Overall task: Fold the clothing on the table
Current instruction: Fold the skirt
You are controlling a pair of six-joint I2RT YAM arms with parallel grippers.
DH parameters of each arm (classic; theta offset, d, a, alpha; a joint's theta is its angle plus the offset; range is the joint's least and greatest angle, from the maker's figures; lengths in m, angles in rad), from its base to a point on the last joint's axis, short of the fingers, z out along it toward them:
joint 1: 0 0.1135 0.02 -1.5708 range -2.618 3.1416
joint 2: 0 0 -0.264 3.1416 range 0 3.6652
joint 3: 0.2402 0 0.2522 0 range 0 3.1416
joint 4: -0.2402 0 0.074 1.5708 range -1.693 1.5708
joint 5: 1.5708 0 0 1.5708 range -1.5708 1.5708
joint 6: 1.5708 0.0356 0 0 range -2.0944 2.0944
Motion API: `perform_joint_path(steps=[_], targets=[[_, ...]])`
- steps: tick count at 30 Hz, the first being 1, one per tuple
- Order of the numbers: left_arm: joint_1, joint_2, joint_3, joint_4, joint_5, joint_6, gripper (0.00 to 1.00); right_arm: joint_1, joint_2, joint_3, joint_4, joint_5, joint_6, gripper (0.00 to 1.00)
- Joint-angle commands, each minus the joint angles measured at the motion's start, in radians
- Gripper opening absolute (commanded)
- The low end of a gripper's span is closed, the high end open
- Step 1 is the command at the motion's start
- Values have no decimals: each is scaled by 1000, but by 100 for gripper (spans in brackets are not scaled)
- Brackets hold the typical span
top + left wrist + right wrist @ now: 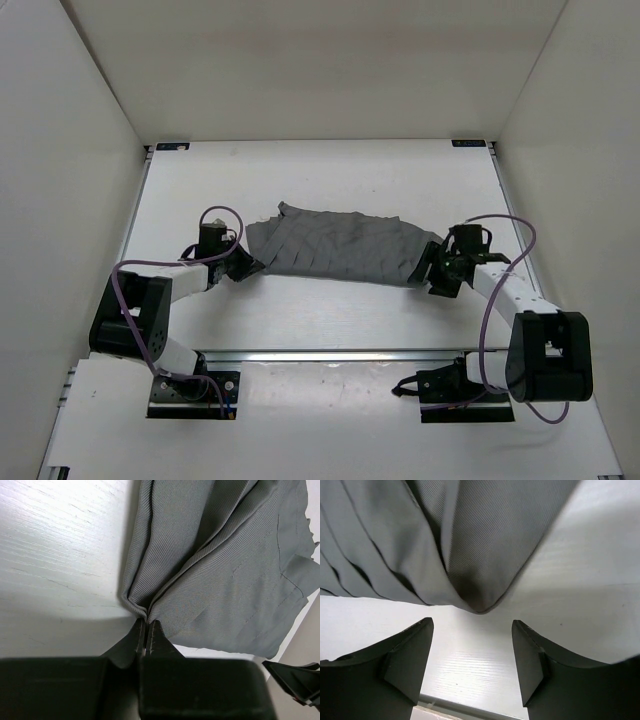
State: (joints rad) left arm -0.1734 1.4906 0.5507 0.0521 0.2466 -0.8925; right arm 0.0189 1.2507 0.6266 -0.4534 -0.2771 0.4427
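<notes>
White, flat and rectangular, the table point(320, 315) carries the mid-grey pleated fabric clothing point(340, 245) across its centre, spread from 9 to 3 o'clock. At the 9 o'clock end the left gripper point(147, 626) is pinched tight on a bunched corner. At 3 o'clock the right gripper point(472, 645) stands agape, with the fabric's corner just ahead of it, untouched.

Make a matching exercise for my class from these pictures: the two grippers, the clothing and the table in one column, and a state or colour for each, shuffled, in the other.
Column one:
1. left gripper
2. right gripper
3. clothing
4. table

Column two:
A. white and flat
B. open, holding nothing
C. grey and pleated
D. shut, pinching a fabric edge

Pairs: 1-D, 2-B, 3-C, 4-A
</notes>
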Motion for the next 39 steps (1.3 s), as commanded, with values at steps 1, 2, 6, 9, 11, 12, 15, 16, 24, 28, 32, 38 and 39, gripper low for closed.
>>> perform_joint_path(steps=[1, 2, 6, 9, 11, 12, 15, 16, 24, 28, 32, 38, 39], targets=[[8, -12, -6, 37, -1, -8, 0, 19, 1, -31, 94, 15, 51, 62], [2, -16, -11, 35, 8, -10, 0, 15, 13, -34, 111, 24, 54, 62], [6, -16, -21, 42, 5, -13, 0, 1, 61, -44, 176, -10, 67, 50], [25, -33, -46, 35, 9, 3, 0, 3, 94, -50, 215, 16, 76, 46], [58, -56, -51, 22, 13, 15, 0, 3, 107, -47, 246, 7, 76, 36], [66, -67, -54, 12, 13, 29, 0, -2, 121, -35, 261, -14, 76, 30], [83, -105, -52, -44, -10, 52, 0, 35, 177, 11, 277, -54, 73, 0], [97, -130, -48, -50, -27, 58, 0, 55, 200, 22, 282, -56, 80, 0], [238, -221, 135, -345, -155, 237, 0, 303, 407, 131, 381, -89, 154, 0], [245, -234, 257, -441, -173, 294, 0, 372, 492, 222, 366, -100, 148, 0], [186, -245, 415, -489, -230, 334, 0, 400, 500, 231, 375, -111, 149, 0], [-70, -81, 712, -497, -222, 365, 0, 426, 477, 211, 417, -93, 180, 0], [-84, -35, 760, -486, -183, 366, 0, 426, 477, 199, 432, -91, 198, 0]])
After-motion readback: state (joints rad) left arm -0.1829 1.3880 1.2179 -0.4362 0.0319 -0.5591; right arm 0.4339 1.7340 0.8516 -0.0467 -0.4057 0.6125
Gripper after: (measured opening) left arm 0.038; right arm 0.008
